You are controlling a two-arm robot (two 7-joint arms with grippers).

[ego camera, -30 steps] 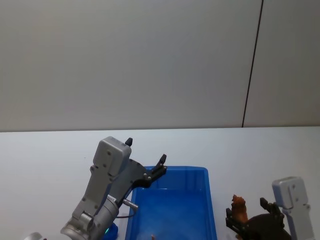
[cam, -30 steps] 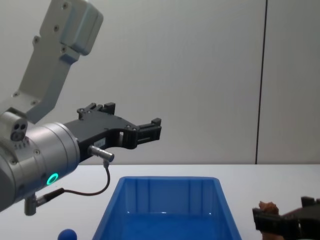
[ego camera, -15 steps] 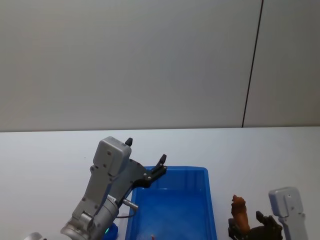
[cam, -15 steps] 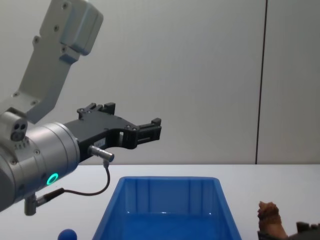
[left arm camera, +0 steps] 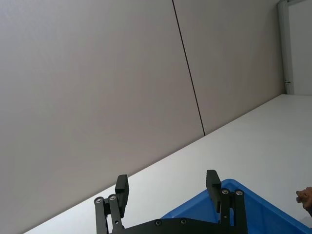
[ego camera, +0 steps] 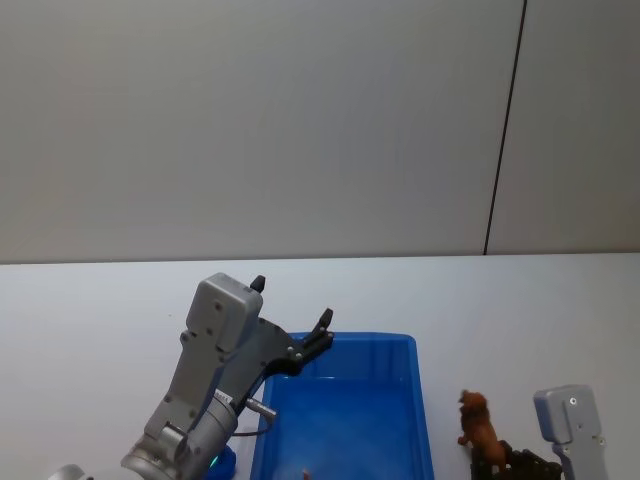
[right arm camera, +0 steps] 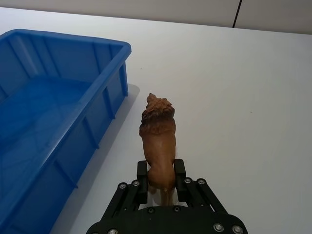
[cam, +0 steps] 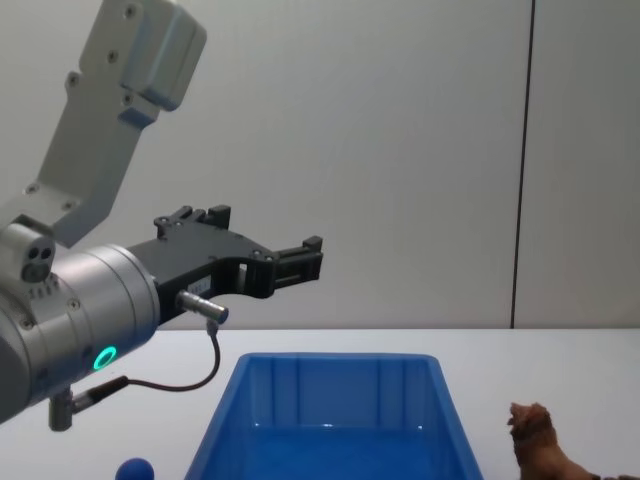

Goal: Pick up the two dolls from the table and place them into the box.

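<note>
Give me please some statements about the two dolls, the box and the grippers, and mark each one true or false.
1. The left gripper is open and holds nothing. True.
2. The brown doll lies inside the box. False: it is outside, on the table at the box's right side.
3. The right gripper has its fingers on both sides of the brown doll's hind end. True.
4. The blue doll is held in the left gripper. False: it sits low at the box's left side, under the left arm.
</note>
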